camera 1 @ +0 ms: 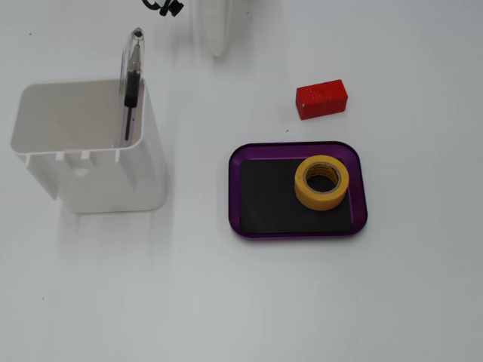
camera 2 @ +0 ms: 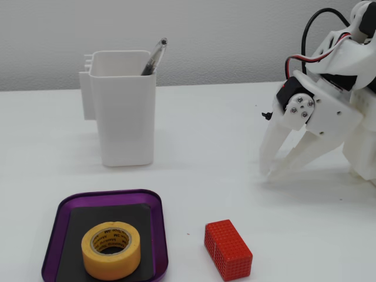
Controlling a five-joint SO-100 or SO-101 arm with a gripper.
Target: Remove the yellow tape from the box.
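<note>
The yellow tape lies flat in the right half of the purple box, on its black floor. In the other fixed view the tape sits in the box at the near left. My white gripper stands far from it at the right, tips down at the table, fingers together and holding nothing. In a fixed view only the gripper's blurred tip shows at the top edge.
A red block lies just beyond the box, between it and the gripper. A tall white container with a pen in it stands at the left.
</note>
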